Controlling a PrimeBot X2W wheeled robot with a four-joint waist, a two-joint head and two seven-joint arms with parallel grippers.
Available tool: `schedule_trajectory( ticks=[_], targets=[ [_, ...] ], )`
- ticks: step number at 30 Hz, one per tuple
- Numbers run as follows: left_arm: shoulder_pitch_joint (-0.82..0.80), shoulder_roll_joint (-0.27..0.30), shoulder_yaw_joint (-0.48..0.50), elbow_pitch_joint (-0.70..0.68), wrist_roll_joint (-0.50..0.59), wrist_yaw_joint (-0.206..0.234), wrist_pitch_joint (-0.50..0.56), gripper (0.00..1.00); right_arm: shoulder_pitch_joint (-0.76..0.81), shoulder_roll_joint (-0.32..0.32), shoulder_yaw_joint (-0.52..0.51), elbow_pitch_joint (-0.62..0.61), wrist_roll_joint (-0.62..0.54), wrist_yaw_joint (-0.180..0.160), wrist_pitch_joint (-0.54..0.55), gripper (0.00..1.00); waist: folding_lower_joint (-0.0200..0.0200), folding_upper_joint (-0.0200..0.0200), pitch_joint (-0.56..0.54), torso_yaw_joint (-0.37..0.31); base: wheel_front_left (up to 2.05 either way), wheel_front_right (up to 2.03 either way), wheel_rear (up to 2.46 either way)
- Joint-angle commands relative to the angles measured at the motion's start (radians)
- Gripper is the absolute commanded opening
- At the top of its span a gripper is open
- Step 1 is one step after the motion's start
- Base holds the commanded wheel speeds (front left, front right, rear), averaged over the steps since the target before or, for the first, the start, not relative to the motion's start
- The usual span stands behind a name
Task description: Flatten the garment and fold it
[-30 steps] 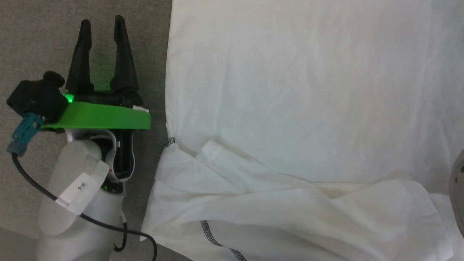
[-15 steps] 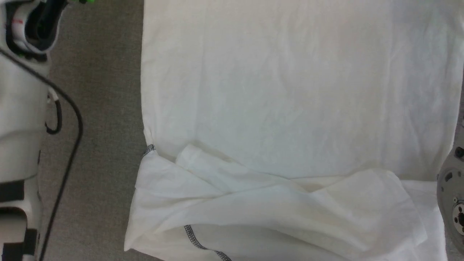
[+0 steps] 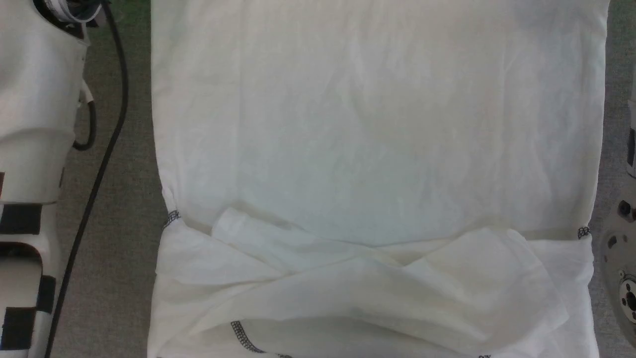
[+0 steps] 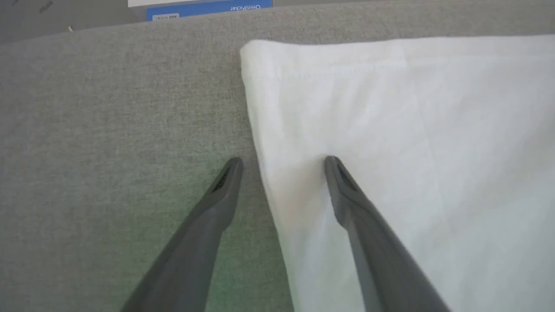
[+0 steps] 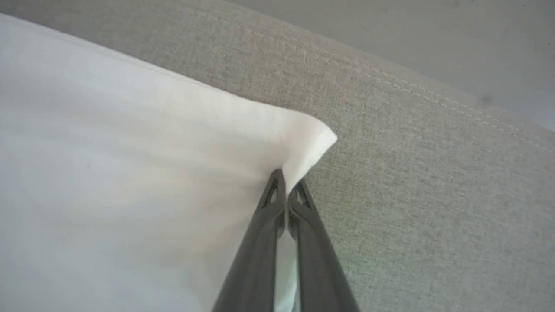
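The white garment [image 3: 377, 149] lies spread on a grey cloth surface, its sleeves folded in over the near part, with dark zigzag stitching [image 3: 242, 334] at the seams. In the left wrist view my left gripper [image 4: 282, 162] is open and straddles the garment's [image 4: 412, 130] side edge near a far corner, one finger over the grey cloth, the other over the fabric. In the right wrist view my right gripper [image 5: 286, 182] is shut on the garment's [image 5: 130, 173] other far corner, which bunches up at the fingertips.
The grey cloth surface [image 3: 124, 223] shows on both sides of the garment. My pale left forearm [image 3: 35, 99] with a black cable runs along the left of the head view. A blue-labelled box [image 4: 208, 8] sits beyond the surface's far edge.
The head view has shifted, so the left gripper has left it and the garment's right edge has come in. The right gripper has shut.
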Motion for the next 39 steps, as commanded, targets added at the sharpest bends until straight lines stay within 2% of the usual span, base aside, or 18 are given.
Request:
schedule_trajectory(
  ticks=[1,4,7,8,9,12,17,29,32,34,39],
  targets=[
    [-0.005,0.017,-0.013,0.011,0.026,0.007,-0.007,1.0,0.004,-0.001,0.006,0.006,0.01,-0.002,-0.003,0.0,0.0,0.0,0.018,-0.012,0.0,0.0,0.0],
    [0.002,0.042,-0.028,0.033,0.06,0.015,-0.03,1.0,-0.004,0.0,0.027,0.003,0.031,-0.002,-0.002,0.0,0.0,0.0,0.034,-0.022,0.0,0.0,0.0],
    [0.016,0.043,-0.02,0.056,0.045,0.022,-0.025,1.0,-0.006,-0.001,0.041,0.002,0.054,-0.002,-0.008,0.0,0.0,0.0,0.043,-0.026,0.0,0.0,0.0],
    [0.021,0.044,-0.018,0.061,0.039,0.02,-0.02,0.28,-0.007,-0.001,0.044,0.002,0.062,-0.002,-0.011,0.0,0.0,0.0,0.045,-0.027,0.0,0.0,0.0],
    [0.023,0.043,-0.012,0.063,0.029,0.019,-0.02,0.0,-0.008,-0.001,0.046,0.002,0.067,-0.002,-0.012,0.0,0.0,0.0,0.047,-0.027,0.0,0.0,0.0],
    [0.029,0.03,0.012,0.062,-0.01,0.009,-0.03,0.0,-0.01,-0.004,0.055,0.005,0.081,-0.002,-0.021,0.0,0.0,0.0,0.049,-0.027,0.0,0.0,0.0],
    [0.02,0.016,0.045,0.04,-0.028,-0.001,-0.12,0.0,-0.017,-0.014,0.054,0.01,0.099,-0.002,-0.068,0.0,0.0,0.0,0.035,-0.017,0.0,0.0,0.0],
    [-0.057,0.028,0.067,0.046,0.105,0.023,-0.54,0.0,-0.081,-0.034,-0.028,0.044,0.009,-0.002,-0.407,0.0,0.0,0.0,-0.087,-0.002,0.0,0.0,0.0],
    [-0.059,0.02,0.063,0.065,0.12,0.01,-0.627,0.0,-0.083,-0.024,-0.058,0.066,0.011,-0.002,-0.501,0.0,0.0,0.0,-0.133,0.003,0.0,0.0,0.0],
    [-0.046,0.004,0.055,0.084,0.113,-0.017,-0.66,0.0,-0.065,-0.026,-0.063,0.089,0.029,-0.002,-0.545,0.0,0.0,0.0,-0.17,0.01,0.0,0.0,0.0],
    [0.031,-0.026,0.03,0.12,0.083,-0.075,-0.716,0.0,0.047,-0.059,-0.022,0.105,0.145,-0.002,-0.613,0.0,0.0,0.0,-0.274,0.017,0.0,0.0,0.0]
  ],
)
